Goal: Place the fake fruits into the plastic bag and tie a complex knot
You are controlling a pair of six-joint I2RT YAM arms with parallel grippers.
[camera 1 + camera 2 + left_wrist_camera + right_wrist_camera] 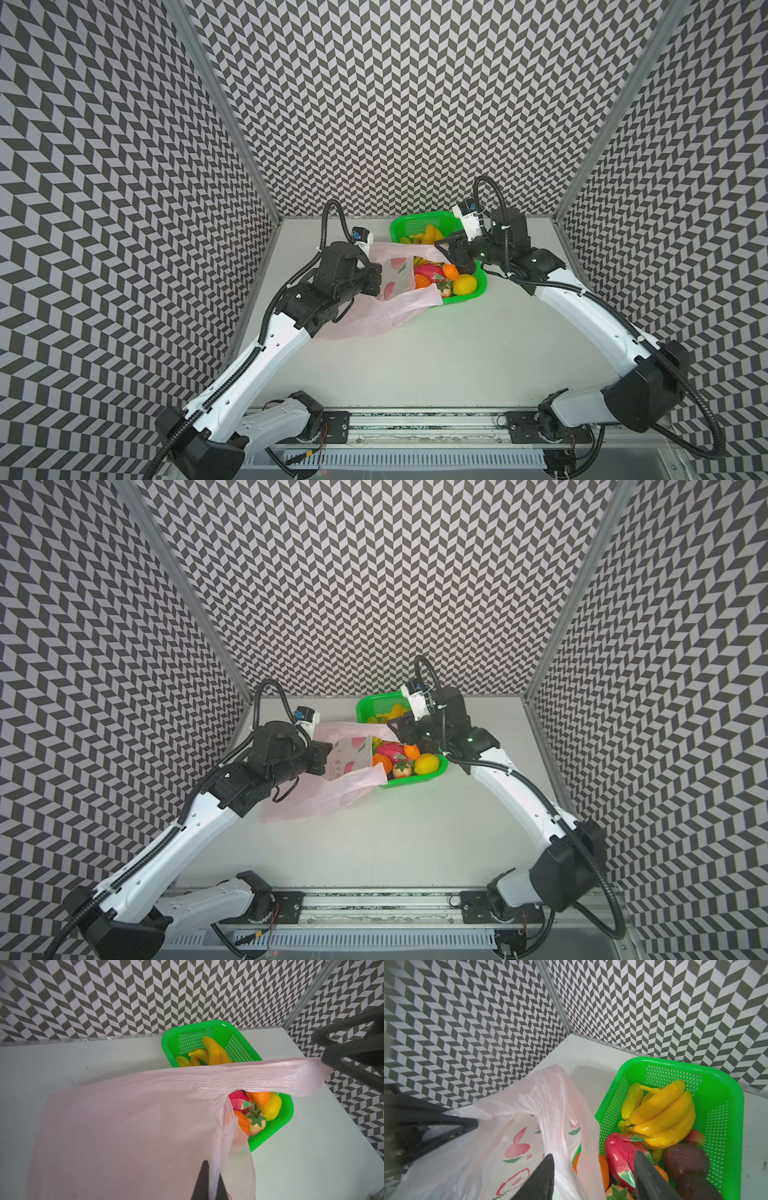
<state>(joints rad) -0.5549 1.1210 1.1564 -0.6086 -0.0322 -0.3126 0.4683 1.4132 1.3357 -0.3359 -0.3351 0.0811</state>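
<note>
In both top views a thin, translucent pale-pink plastic bag [365,322] is seen lying on the far left part of the white tabletop [457,365], its mouth raised against a green mesh plastic basket [415,224] at the far edge, in which the glossy toy fruits [464,285] are piled. In the left wrist view the left fingers [202,1184] are pressed together on a strip of the bag's rim. In the right wrist view the right fingers [542,1180] are spread, with bag film draped between them beside the fruits.

Crinkly translucent plastic bag [124,1126], glossy fruits [662,1113], perforated plastic basket [675,1061]
</note>
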